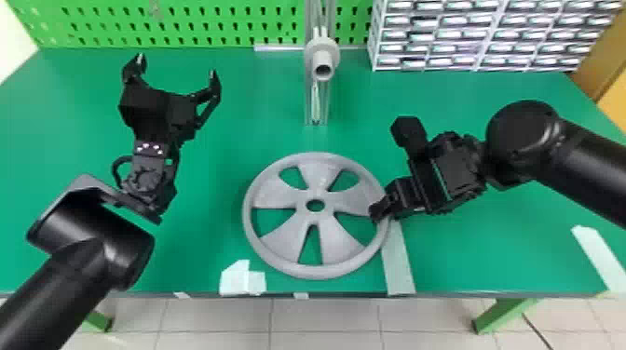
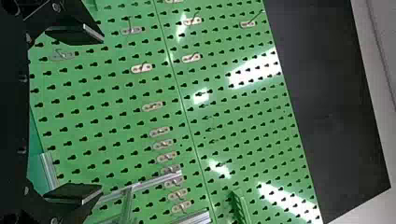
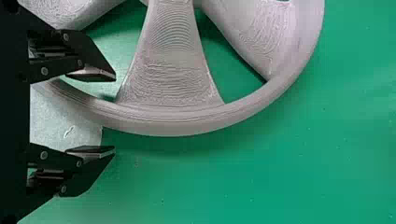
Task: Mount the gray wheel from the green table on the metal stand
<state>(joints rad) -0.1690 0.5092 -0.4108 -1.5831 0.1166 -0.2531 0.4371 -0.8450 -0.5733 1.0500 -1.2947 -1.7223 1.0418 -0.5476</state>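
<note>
"What's at the left?"

"The left gripper, above the table, its jaws spread wide with nothing between the tips. Behind it, on the far side, stands the green pegboard. The left wrist view shows metal hooks on it, in a rough row."

"And towards the middle?"

"White tape by the near edge, then the wheel. It lies flat on the table, near the middle, hole showing. Beyond it, the stand rises at the far side, with a gray hub on it."

"The right gripper?"

"At the wheel's right side. Its jaws are apart, one inside the rim over a gap between spokes, the other outside, so the rim passes between them, not gripped. A pale strip runs from the rim to the near edge."

"Any containers?"

"A rack at far right: rows of small compartments with pale fronts, some darker. What they hold is too small to tell, and so is any lettering."
</note>
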